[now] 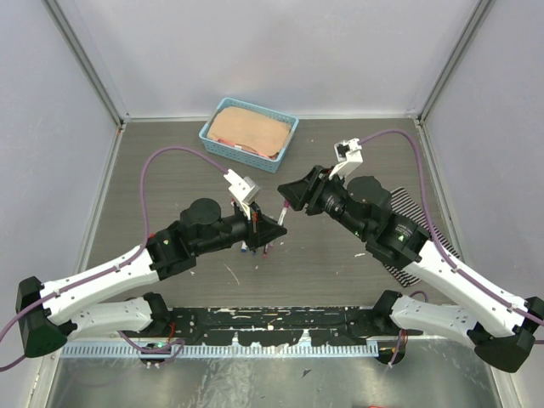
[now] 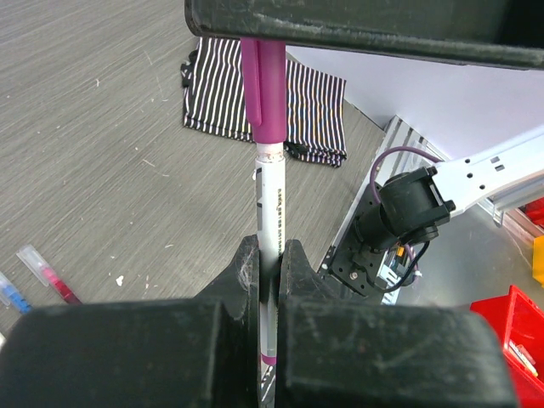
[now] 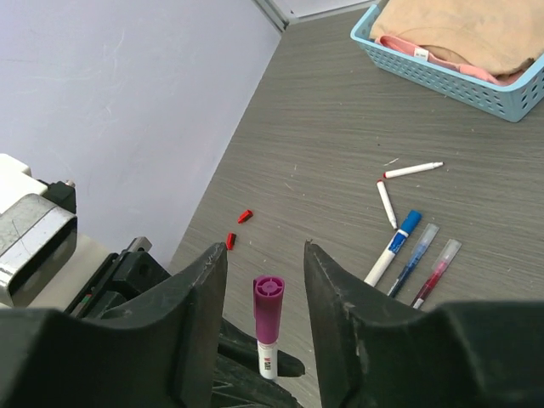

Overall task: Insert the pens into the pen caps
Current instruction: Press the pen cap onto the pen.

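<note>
My left gripper (image 2: 270, 246) is shut on the white barrel of a pen (image 2: 272, 204) that stands upright. A magenta pen cap (image 2: 263, 93) sits on the pen's top end. In the right wrist view the same cap (image 3: 269, 308) stands between the fingers of my right gripper (image 3: 265, 253), which is open and touches neither side of it. From above, the two grippers meet at mid-table: left gripper (image 1: 270, 226), right gripper (image 1: 291, 197), the pen (image 1: 280, 214) between them. More pens lie on the table: two white ones (image 3: 413, 170), a blue-capped one (image 3: 393, 246) and two clear-capped ones (image 3: 425, 265). Two small red caps (image 3: 238, 228) lie apart from them.
A blue basket (image 1: 248, 133) with a tan cloth stands at the back centre. A black-and-white striped cloth (image 1: 419, 223) lies under the right arm. Grey walls close the table on three sides.
</note>
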Tool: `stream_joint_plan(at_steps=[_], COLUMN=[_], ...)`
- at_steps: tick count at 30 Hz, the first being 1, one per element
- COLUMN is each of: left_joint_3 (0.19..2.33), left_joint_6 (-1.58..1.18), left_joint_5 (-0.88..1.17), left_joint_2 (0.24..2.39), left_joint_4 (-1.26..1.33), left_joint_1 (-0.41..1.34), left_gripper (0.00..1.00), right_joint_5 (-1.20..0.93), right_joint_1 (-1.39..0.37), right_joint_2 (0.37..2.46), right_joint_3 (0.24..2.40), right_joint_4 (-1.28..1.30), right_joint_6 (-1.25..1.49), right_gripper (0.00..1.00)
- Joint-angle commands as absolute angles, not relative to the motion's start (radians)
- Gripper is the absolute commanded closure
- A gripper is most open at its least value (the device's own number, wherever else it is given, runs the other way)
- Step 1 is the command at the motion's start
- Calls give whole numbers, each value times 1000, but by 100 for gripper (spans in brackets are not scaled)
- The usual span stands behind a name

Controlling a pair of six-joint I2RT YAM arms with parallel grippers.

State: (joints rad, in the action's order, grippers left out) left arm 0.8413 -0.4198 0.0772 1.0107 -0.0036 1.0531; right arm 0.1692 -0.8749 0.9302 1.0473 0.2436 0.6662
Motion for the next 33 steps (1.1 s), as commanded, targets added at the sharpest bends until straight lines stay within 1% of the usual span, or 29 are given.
stream_joint_plan(at_steps=[1, 5, 11, 13, 14, 25, 28, 33], left_joint_3=[854, 854, 866, 872, 873, 942, 951, 975], left_joint_6=[-404, -404, -402, -402, -403, -398, -395, -390], left_joint_5=[75, 74, 67, 58, 54, 27, 10, -22], left_joint_2=[1002, 999, 983, 971, 964, 927, 915, 905], left_joint_4=[40, 38, 22, 17, 18, 53, 81, 102], left_joint_1=[1058, 1057, 1057, 1058, 1058, 1057, 1057, 1057], left_gripper=[100, 100, 100, 100, 100, 100, 100, 100], right_joint_5=[138, 138, 134, 129, 124, 43, 67, 168], right_joint_1=[-877, -877, -877, -877, -877, -908, -949, -1070], right_joint_2=[925, 922, 921, 916, 914, 904, 905, 910], right_joint_3=[1079, 1065, 1050, 1041, 1032, 948, 926, 895], right_joint_4=[202, 198, 215, 218, 218, 194, 210, 240], right_joint_6=[669, 676, 673, 669, 668, 703, 706, 711], right_gripper=[58, 72, 90, 97, 99, 99, 99, 99])
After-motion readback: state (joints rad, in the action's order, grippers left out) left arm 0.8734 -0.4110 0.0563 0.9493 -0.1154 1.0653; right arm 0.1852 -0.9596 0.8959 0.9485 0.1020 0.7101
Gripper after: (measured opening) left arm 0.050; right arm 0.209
